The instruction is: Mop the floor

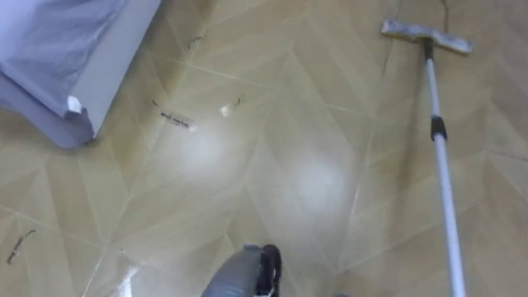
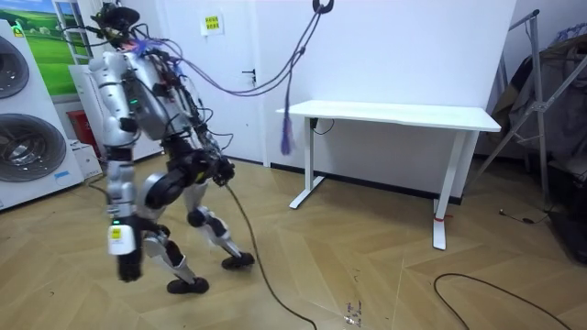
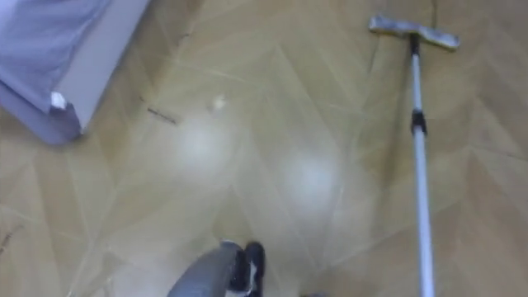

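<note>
A mop lies out over the wooden floor ahead of me on my right. Its flat grey head [image 1: 426, 35] is at the far end. Its white pole [image 1: 442, 169], with a dark collar partway down, runs back toward me and leaves the left eye view at the lower right, so what holds its near end is out of sight. In the room view I stand bent forward in mid-stride on the floor at the room view's left. My right hand [image 2: 128, 264] hangs low beside my leg. My left hand [image 2: 218, 170] is in front of my hips.
A bed corner with a grey frame [image 1: 106, 70] and bluish sheet is at my front left. Small scraps of litter [image 1: 178, 121] lie on the floor near it. The room view has a white desk [image 2: 404, 115], washing machines [image 2: 27, 110] and a floor cable [image 2: 477, 284].
</note>
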### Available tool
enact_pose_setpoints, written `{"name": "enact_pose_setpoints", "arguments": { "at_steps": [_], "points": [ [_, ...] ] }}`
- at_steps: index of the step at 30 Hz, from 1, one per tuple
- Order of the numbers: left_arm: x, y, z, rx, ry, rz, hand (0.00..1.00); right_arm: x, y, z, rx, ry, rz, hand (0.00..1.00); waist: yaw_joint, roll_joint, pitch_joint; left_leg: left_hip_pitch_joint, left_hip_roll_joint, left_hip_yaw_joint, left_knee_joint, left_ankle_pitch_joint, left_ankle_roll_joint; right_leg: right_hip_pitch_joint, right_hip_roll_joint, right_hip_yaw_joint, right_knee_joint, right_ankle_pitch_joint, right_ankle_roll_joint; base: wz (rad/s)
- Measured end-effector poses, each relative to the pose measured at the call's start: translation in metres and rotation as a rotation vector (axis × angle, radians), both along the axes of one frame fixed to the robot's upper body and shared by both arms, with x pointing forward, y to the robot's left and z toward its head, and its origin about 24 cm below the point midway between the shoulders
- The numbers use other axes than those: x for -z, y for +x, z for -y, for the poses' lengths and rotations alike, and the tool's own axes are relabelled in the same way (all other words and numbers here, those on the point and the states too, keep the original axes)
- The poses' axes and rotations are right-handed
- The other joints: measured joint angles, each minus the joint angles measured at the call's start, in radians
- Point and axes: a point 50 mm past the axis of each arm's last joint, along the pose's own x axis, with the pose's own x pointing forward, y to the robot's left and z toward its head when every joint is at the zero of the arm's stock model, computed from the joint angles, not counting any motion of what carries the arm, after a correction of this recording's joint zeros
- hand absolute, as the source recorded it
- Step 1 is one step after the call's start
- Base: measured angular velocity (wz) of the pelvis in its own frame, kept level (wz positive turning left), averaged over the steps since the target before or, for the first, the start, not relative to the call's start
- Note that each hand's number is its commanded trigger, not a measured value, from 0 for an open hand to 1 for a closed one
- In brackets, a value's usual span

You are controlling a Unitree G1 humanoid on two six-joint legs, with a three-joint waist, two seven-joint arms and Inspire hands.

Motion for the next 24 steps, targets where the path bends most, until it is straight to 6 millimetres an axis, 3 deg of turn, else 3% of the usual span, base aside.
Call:
{"name": "enact_pose_setpoints", "arguments": {
  "at_steps": [1,2,3,4,5,7,8,10,11,12,13,14,15,16,17,18,19,20,21,22,23,24],
  "points": [
    [0.001,0.001,0.004,0.002,-0.008,0.008,0.0,0.003,-0.024,-0.006,0.015,0.016,-0.064,1.0,-0.01,0.021,-0.0032,0.036,-0.004,-0.002,0.002,-0.029,0.005,-0.037,0.007,0.013,0.084,0.132,0.01,-0.09],
    [0.0,0.001,0.004,0.002,-0.004,0.01,0.0,0.004,-0.033,-0.01,0.017,0.024,-0.085,1.0,-0.019,0.026,-0.0014,0.051,-0.015,-0.009,-0.004,-0.035,0.007,-0.052,0.008,0.021,0.114,0.17,0.01,-0.12],
    [0.0,0.005,0.005,0.004,0.008,0.028,0.0,0.007,-0.042,-0.018,0.02,0.035,-0.104,1.0,-0.044,0.046,0.0039,0.07,-0.036,-0.035,-0.008,-0.048,0.011,-0.083,0.012,0.033,0.156,0.175,0.007,0.05],
    [-0.001,0.011,0.008,0.007,0.014,0.048,0.0,0.01,-0.045,-0.025,0.02,0.039,-0.105,1.0,-0.075,0.069,0.0074,0.075,-0.05,-0.064,-0.008,-0.057,0.012,-0.126,0.019,0.036,0.167,0.157,0.02,0.06],
    [-0.001,0.012,0.009,0.008,0.016,0.056,0.0,0.012,-0.045,-0.028,0.017,0.04,-0.099,1.0,-0.085,0.075,0.0073,0.078,-0.053,-0.067,-0.011,-0.06,0.012,-0.149,0.022,0.039,0.158,0.142,0.024,-0.17],
    [0.0,0.01,0.013,-0.009,0.014,0.057,0.0,0.016,-0.037,-0.039,0.004,0.046,-0.081,1.0,-0.082,0.06,0.0183,0.129,-0.072,-0.076,-0.05,-0.065,0.008,-0.182,0.015,0.053,0.015,0.081,0.028,-0.56],
    [0.001,0.007,0.014,-0.011,0.014,0.051,0.0,0.017,-0.034,-0.041,-0.005,0.045,-0.079,1.0,-0.078,0.06,0.0185,0.143,-0.078,-0.095,-0.061,-0.066,0.005,-0.178,0.015,0.049,-0.052,0.066,0.024,-0.71],
    [0.004,-0.009,0.012,-0.034,0.022,0.006,0.0,0.018,-0.011,-0.042,-0.047,0.039,-0.066,1.0,-0.07,0.049,0.0228,0.2,-0.084,-0.135,-0.094,-0.079,-0.015,-0.126,0.021,0.014,-0.337,0.056,0.011,-0.71],
    [0.004,-0.013,0.011,-0.042,0.029,-0.006,0.0,0.017,-0.003,-0.041,-0.063,0.036,-0.062,1.0,-0.064,0.045,0.0231,0.211,-0.084,-0.149,-0.094,-0.086,-0.022,-0.107,0.021,-0.001,-0.387,0.062,0.001,-0.63],
    [0.004,-0.018,0.01,-0.061,0.04,-0.025,0.0,0.015,0.015,-0.037,-0.087,0.02,-0.052,1.0,-0.048,0.038,0.0243,0.227,-0.085,-0.18,-0.075,-0.104,-0.037,-0.081,0.019,-0.033,-0.413,0.065,-0.034,-0.46],
    [0.004,-0.02,0.008,-0.076,0.052,-0.032,0.0,0.01,0.033,-0.031,-0.104,-0.003,-0.037,1.0,-0.029,0.028,0.0256,0.216,-0.081,-0.196,0.001,-0.105,-0.062,-0.064,0.005,-0.069,-0.396,0.041,-0.047,-0.34],
    [0.003,-0.021,0.005,-0.094,0.061,-0.03,0.0,0.006,0.047,-0.026,-0.119,-0.017,-0.016,1.0,-0.024,0.017,0.0263,0.185,-0.079,-0.195,0.067,-0.085,-0.096,-0.063,-0.005,-0.082,-0.375,0.028,-0.057,-0.11],
    [0.001,-0.023,-0.003,-0.131,0.078,-0.025,0.0,-0.002,0.078,-0.02,-0.141,-0.04,0.049,1.0,-0.021,-0.019,0.0314,0.113,-0.07,-0.184,0.229,-0.004,-0.167,-0.066,-0.012,-0.081,-0.329,-0.002,-0.071,-0.05],
    [0.0,-0.025,-0.01,-0.147,0.097,-0.025,0.0,-0.014,0.111,-0.014,-0.162,-0.063,0.138,1.0,0.001,-0.05,0.0319,0.033,-0.046,-0.156,0.371,0.134,-0.188,-0.066,-0.006,-0.076,-0.299,-0.023,-0.086,-0.12],
    [-0.001,-0.025,-0.013,-0.157,0.103,-0.022,0.0,-0.021,0.128,-0.011,-0.177,-0.075,0.187,1.0,0.019,-0.071,0.0317,-0.007,-0.034,-0.145,0.427,0.22,-0.191,-0.066,0.002,-0.068,-0.291,-0.029,-0.089,-0.29],
    [-0.003,-0.025,-0.017,-0.174,0.104,-0.009,0.0,-0.037,0.159,-0.005,-0.213,-0.092,0.285,1.0,0.042,-0.104,0.0356,-0.086,-0.024,-0.142,0.52,0.412,-0.211,-0.063,0.011,-0.061,-0.283,-0.037,-0.101,-0.29],
    [-0.004,-0.027,-0.018,-0.17,0.104,-0.004,0.0,-0.052,0.183,0.001,-0.238,-0.103,0.377,1.0,0.064,-0.11,0.0344,-0.168,-0.013,-0.164,0.626,0.475,-0.211,-0.057,0.023,-0.073,-0.279,-0.042,-0.108,-0.19],
    [-0.004,-0.027,-0.018,-0.169,0.104,-0.003,0.0,-0.059,0.193,0.002,-0.246,-0.107,0.418,1.0,0.069,-0.114,0.0376,-0.204,-0.008,-0.171,0.682,0.467,-0.205,-0.052,0.024,-0.082,-0.276,-0.046,-0.113,0.12],
    [-0.004,-0.026,-0.018,-0.165,0.1,-0.002,0.0,-0.07,0.208,0.004,-0.225,-0.093,0.466,1.0,0.074,-0.126,0.0433,-0.273,0.0,-0.179,0.784,0.42,-0.196,-0.042,0.024,-0.087,-0.276,-0.051,-0.117,0.37],
    [-0.003,-0.025,-0.014,-0.149,0.079,0.002,0.0,-0.072,0.209,0.006,-0.196,-0.082,0.48,1.0,0.079,-0.129,0.0482,-0.31,0.024,-0.174,0.811,0.376,-0.185,-0.019,0.028,-0.08,-0.302,-0.051,-0.111,0.47],
    [-0.003,-0.025,-0.013,-0.144,0.068,0.0,0.0,-0.07,0.206,0.006,-0.183,-0.079,0.478,1.0,0.083,-0.127,0.049,-0.31,0.042,-0.168,0.792,0.357,-0.177,-0.004,0.036,-0.065,-0.319,-0.049,-0.099,0.54],
    [-0.002,-0.024,-0.01,-0.128,0.04,0.005,0.0,-0.063,0.194,0.007,-0.152,-0.07,0.468,1.0,0.086,-0.123,0.0501,-0.272,0.071,-0.154,0.673,0.324,-0.168,0.03,0.047,-0.035,-0.362,-0.047,-0.073,0.44]
  ]
}}
